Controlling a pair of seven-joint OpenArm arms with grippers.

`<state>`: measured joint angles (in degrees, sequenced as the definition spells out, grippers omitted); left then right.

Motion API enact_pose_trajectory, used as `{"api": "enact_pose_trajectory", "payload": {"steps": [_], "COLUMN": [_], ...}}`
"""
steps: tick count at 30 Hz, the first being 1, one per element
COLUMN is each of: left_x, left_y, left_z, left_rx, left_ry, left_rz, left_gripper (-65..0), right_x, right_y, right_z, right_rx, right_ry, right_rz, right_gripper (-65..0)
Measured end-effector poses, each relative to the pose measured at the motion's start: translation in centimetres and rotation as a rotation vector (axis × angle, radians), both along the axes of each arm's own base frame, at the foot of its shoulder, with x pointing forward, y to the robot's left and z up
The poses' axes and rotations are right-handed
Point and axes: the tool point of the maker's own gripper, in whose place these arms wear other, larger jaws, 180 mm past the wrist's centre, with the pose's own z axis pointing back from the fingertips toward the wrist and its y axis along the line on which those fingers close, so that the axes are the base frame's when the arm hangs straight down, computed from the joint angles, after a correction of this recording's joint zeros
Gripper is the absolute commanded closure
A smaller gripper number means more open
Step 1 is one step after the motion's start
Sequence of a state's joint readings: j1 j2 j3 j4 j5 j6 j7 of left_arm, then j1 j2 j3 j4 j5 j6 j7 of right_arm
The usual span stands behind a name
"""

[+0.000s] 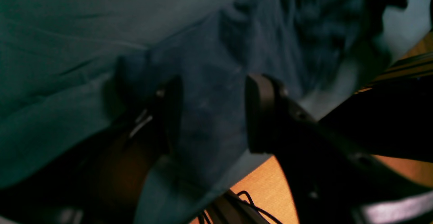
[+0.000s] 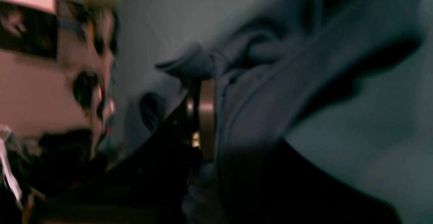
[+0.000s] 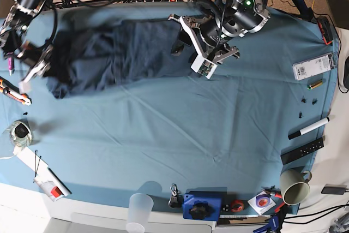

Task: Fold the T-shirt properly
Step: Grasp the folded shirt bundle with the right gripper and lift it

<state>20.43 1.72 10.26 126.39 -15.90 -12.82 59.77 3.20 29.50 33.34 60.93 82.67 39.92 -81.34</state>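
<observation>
I see my right gripper (image 2: pixel 203 115) clamped on the dark navy cotton T-shirt (image 3: pixel 114 53), spread across the light blue tablecloth (image 3: pixel 180 140); left gripper (image 1: pixel 211 115) is partly open over its edge.

The right wrist view is smeared by motion blur. In the left wrist view the T-shirt (image 1: pixel 209 115) shows only as a dark soft-edged patch between the fingers of the left gripper (image 1: pixel 213 112), and its weave and hems cannot be made out; the upper right corner is an unreadable mix of dark and pale shapes. In the right wrist view the right gripper (image 2: pixel 203 115) is mostly lost in shadow, one finger hidden behind bunched navy cloth, and the clutter at the left edge is too blurred to name. In the base view the right gripper (image 3: pixel 34 72) is a pale smear at the T-shirt's (image 3: pixel 109 53) left end, and the bench (image 3: pixel 180 135) is cut off at the bottom edge.
</observation>
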Motion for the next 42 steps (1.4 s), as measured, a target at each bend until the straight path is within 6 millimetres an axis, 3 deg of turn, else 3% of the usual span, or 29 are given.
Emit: {"api": "enact_pose_trajectory", "payload": {"steps": [3,10,15,19,23,30,34,42], "left_x": [0.0,-0.4,-0.4,0.1,0.3,-0.7,-0.8,-2.4], "left_y": [0.0,0.1,0.3,2.7,5.7,7.9,10.4,13.2], "left_z": [0.0,-0.4,-0.3,0.3,1.0,-0.6,-1.0,-2.0], "left_rx": [0.001,0.015,0.027,0.115,0.206,0.340,0.420,0.518], "left_ry": [0.002,0.024,0.022,-0.015,-0.069,-0.041,-0.019,0.031], "left_rz": [0.000,-0.009,-0.007,0.100,0.194,0.200,0.317,0.443], "left_gripper": [-28.3,-28.3,-28.3,-28.3,-28.3,-28.3,-28.3,-28.3], "right_x": [1.5,0.3,0.6,0.6,0.5,0.2,0.0,-1.3], "right_y": [-1.1,-1.6,-1.3,-0.8,1.4,6.2,9.3,13.9], "right_z": [1.3,-1.4,-0.6,1.1,2.6,3.5,4.3,3.3], "right_rx": [-0.048,-0.152,-0.146,-0.226,-0.318,-0.416,-0.469,-0.505], "right_ry": [-0.035,0.085,0.053,0.006,-0.042,-0.091,-0.138,-0.147], "right_rz": [-0.023,-0.003,0.003,0.045,0.142,0.329,0.442,0.624], "right_gripper": [0.0,0.0,0.0,0.0,0.0,0.0,0.0,0.0]}}
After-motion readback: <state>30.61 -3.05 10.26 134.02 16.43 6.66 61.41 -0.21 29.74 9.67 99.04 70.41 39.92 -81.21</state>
